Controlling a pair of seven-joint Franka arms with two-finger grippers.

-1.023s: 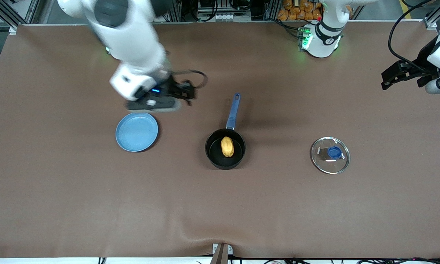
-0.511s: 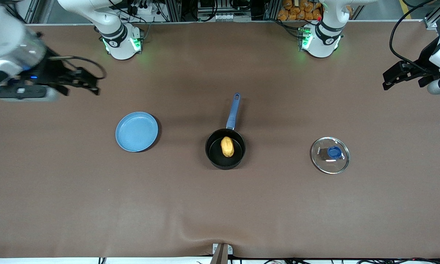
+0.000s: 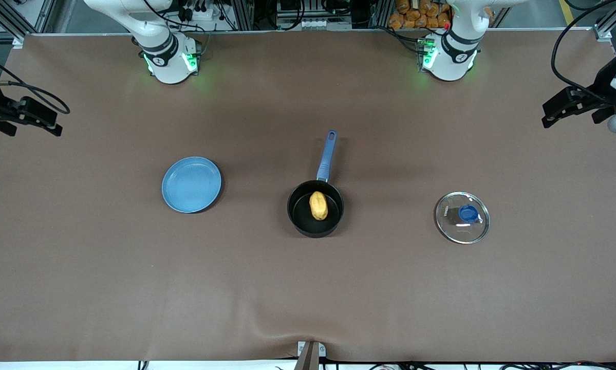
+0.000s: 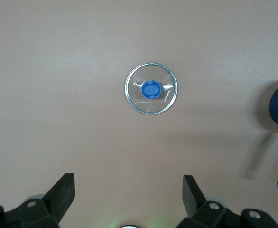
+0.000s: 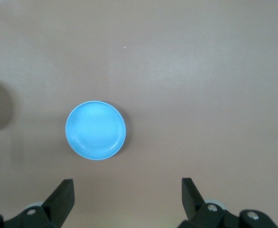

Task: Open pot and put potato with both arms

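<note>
I am seeing the pot (image 3: 315, 207) sitting in the middle of the table (image 3: 308, 288), its blue handle (image 3: 327, 155) pointing toward the robots' bases. The potato (image 3: 318, 205) is lying inside the pot, which is standing uncovered. The lid (image 3: 462, 217) is resting flat on the table toward the left arm's end, well apart from the pot. The plate (image 3: 191, 184) is lying bare toward the right arm's end, also well apart from the pot.

The left claw (image 3: 570, 106) is hanging high over the table's edge at the left arm's end, well apart from the pot and potato. In the left wrist view its fingers (image 4: 63, 194) are standing wide and holding nothing, with the lid (image 4: 151, 89) below them.

The right claw (image 3: 22, 115) is hanging over the table's edge at the right arm's end, equally well apart from the pot. In the right wrist view its fingers (image 5: 63, 197) are spread wide and gripping nothing, with the plate (image 5: 96, 130) below.
</note>
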